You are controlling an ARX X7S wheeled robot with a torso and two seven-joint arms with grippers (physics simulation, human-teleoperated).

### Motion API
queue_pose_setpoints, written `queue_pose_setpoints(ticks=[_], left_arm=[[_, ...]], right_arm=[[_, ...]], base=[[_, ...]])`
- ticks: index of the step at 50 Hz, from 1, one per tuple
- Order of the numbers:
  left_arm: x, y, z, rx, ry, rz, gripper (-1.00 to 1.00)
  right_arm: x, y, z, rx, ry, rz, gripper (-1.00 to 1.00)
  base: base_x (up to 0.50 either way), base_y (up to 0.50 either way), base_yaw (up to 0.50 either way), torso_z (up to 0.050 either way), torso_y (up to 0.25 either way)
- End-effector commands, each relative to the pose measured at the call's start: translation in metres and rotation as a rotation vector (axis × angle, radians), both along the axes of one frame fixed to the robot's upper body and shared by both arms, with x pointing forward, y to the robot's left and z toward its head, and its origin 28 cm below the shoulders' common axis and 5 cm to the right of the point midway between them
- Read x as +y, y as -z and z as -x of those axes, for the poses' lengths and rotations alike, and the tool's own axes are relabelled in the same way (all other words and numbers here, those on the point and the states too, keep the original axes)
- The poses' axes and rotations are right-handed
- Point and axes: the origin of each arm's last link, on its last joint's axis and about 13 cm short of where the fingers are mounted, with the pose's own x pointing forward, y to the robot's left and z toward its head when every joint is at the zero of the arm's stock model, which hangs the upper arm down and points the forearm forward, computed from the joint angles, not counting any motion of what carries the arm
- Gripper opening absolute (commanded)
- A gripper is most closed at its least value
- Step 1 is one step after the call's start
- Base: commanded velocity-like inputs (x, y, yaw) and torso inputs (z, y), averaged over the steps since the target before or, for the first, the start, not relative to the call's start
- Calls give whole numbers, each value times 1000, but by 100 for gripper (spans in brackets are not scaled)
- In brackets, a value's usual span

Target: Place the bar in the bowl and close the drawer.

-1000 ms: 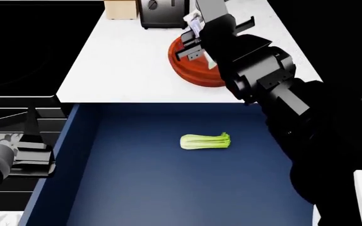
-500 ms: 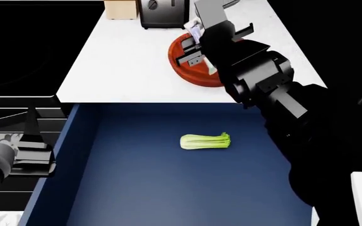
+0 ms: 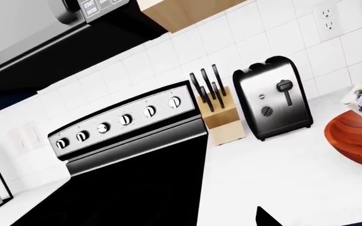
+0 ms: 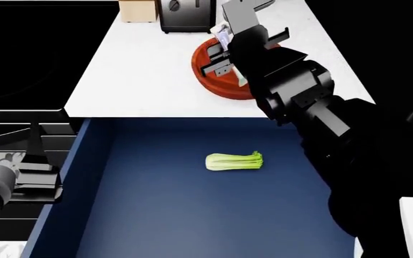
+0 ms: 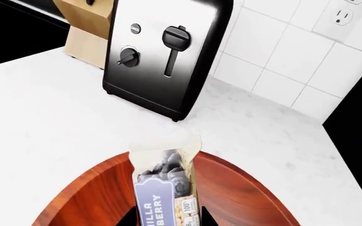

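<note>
right wrist view: bar (image 5: 164, 188) over bowl (image 5: 99, 200)

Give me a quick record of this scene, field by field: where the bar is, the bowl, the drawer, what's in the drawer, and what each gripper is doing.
bar: held in the right gripper, bar over the bowl, not yet released
bowl: reddish-brown bowl on the white counter, near the toaster
drawer: open, blue interior showing
drawer contents: one green leafy stalk
left gripper: low beside the drawer, holding nothing visible, jaw state unclear
remaining: release bar, close drawer
</note>
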Motion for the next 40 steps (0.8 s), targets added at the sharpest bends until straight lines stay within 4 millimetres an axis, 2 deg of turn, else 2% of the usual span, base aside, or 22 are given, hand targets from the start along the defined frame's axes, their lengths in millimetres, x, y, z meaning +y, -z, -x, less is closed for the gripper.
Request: queue_pose_setpoints(ticks=[1,2,3,40], left_arm=[[0,0,0,0,-2,0,100],[0,0,0,0,-2,0,100],[0,0,0,0,-2,0,100],[0,0,0,-4,1,2,100]], right_arm=[[-1,6,0,14,3,10,-100],[-1,6,0,13,3,10,-100],[-1,6,0,13,4,10,100],[-3,-2,-1,-19,12,-15,100]], base=[[0,0,0,0,0],[0,0,0,0,0],[0,0,0,0,0],[0,0,0,0,0]])
